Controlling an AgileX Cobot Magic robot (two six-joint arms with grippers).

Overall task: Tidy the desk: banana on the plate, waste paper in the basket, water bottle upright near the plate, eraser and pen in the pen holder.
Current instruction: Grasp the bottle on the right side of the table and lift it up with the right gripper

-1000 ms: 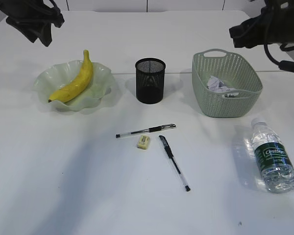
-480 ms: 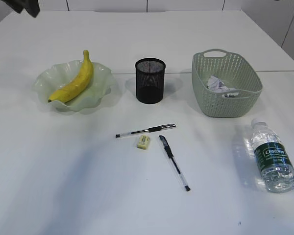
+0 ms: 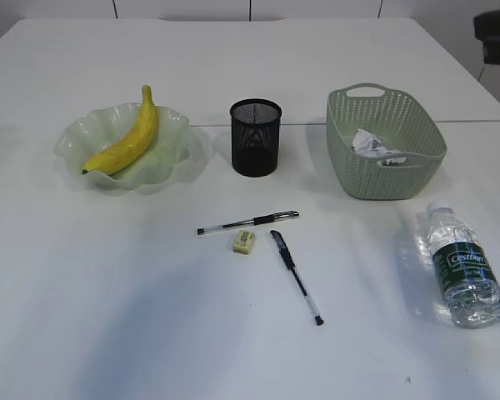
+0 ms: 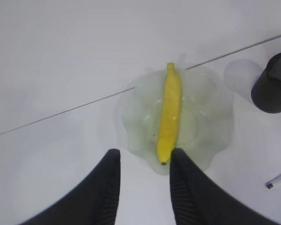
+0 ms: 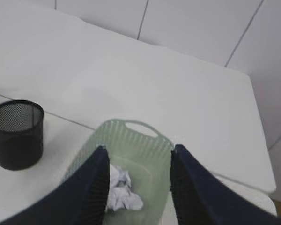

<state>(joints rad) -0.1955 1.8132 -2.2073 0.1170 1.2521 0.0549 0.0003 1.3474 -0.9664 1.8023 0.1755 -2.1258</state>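
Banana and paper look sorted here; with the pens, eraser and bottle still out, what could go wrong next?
1. The eraser lies close between the two pens; picking one may knock the others.
2. The water bottle lies on its side near the desk's right edge and could roll when touched.
3. The pen holder is narrow, so a long pen dropped at a slant might tip it.

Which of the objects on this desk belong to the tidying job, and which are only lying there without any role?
Belong to the job:
banana
plate
waste paper
basket
water bottle
eraser
two pens
pen holder
desk

Just lying about:
nothing visible
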